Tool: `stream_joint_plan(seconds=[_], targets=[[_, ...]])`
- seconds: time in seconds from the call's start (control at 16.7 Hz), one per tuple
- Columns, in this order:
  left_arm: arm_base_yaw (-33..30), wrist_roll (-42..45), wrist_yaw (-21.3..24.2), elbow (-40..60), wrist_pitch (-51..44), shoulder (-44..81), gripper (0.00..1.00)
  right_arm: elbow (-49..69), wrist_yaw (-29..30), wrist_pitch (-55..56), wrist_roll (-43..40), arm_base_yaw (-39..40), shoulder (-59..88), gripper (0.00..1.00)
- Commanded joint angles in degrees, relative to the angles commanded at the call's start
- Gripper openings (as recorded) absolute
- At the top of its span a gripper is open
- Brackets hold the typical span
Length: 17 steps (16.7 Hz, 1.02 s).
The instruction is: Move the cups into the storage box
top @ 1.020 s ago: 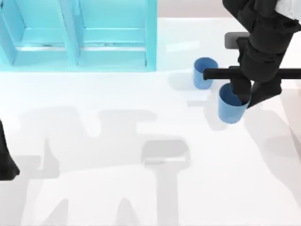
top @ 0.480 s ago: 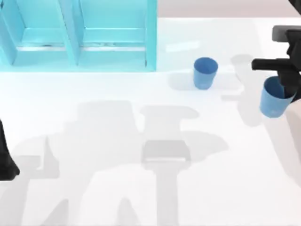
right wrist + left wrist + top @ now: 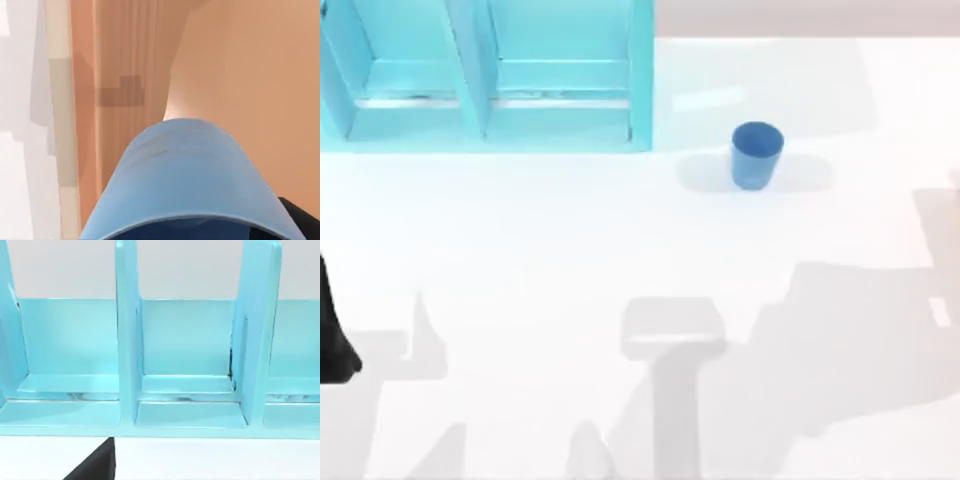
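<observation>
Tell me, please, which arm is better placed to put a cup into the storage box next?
Probably the right. Its wrist view has a blue cup right at the gripper, apparently held. The left arm sits parked at the table's left edge, far from the cup on the table and from the storage box.

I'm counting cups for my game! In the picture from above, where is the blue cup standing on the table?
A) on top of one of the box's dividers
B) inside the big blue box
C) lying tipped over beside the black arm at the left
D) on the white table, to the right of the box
D: the cup stands upright on the bare white table, apart from the blue box and to its right.
</observation>
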Motion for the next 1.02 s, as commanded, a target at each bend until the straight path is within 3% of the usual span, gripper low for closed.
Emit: stream_joint_plan(seconds=[0.24,0.42,0.78,1.02], targets=[[0.00,0.00,0.00,0.00,0.00,0.00,1.00,-4.54,-0.46,-0.48,-13.70,-14.95,-6.14,0.00],[0.00,0.00,0.00,0.00,0.00,0.00,1.00,-7.72,-0.67,-0.56,-18.12,-20.51,-9.80,0.00],[0.00,0.00,0.00,0.00,0.00,0.00,1.00,-8.28,-0.64,-0.29,-18.33,-21.06,-10.12,0.00],[0.00,0.00,0.00,0.00,0.00,0.00,1.00,-14.54,-0.67,5.82,-17.53,-20.35,-10.49,0.00]])
